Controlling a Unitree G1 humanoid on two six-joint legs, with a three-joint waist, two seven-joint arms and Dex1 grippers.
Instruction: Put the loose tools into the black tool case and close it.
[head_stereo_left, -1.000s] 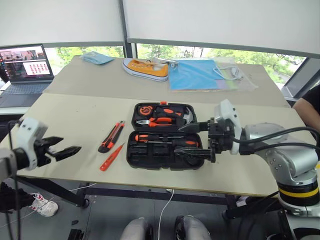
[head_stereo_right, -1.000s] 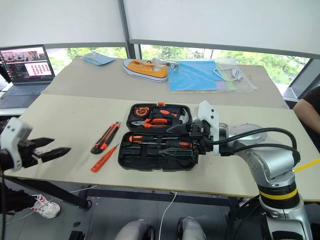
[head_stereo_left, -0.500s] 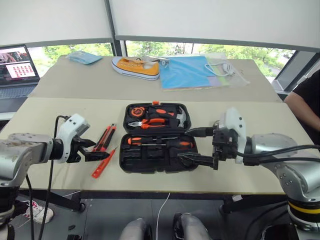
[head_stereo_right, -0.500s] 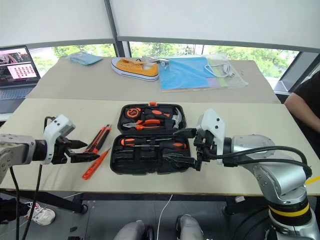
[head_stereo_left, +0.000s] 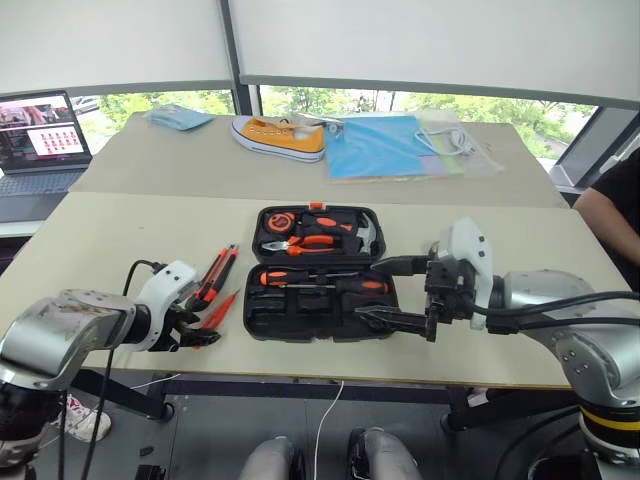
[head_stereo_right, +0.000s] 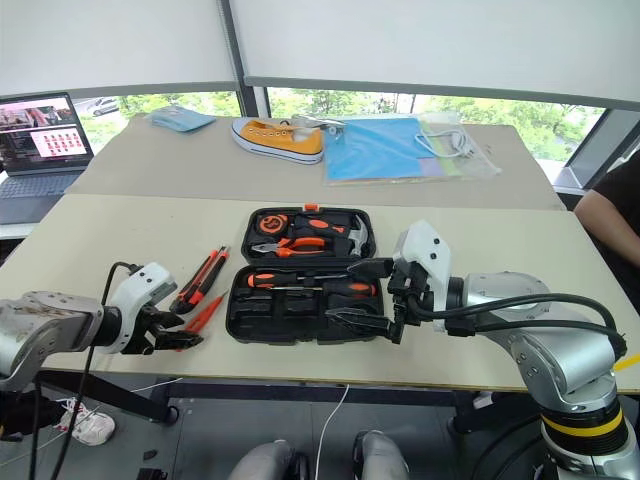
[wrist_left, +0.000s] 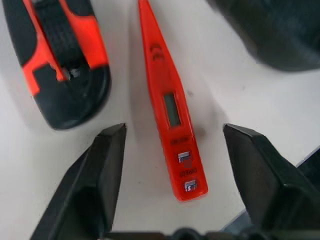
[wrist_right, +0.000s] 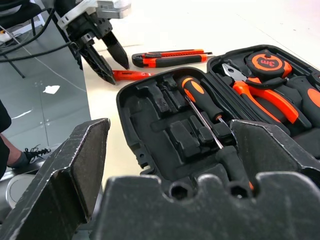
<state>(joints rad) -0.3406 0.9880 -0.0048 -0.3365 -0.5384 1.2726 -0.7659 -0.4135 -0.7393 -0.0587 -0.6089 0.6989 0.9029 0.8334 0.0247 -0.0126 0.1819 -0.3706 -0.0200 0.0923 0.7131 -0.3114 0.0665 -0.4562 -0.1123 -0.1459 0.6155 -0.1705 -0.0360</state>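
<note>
The left gripper straddles the slim orange tester pen, fingers spread either side, not touching it. Just beyond one finger lies the utility knife. Farther off, the black tool case lies open, screwdrivers inside, flanked by the empty, wide-open right gripper.

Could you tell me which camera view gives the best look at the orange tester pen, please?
The left wrist view: the tester pen lies close up between the open left gripper fingers. The eye views and right wrist view show it small beside the utility knife.
</note>
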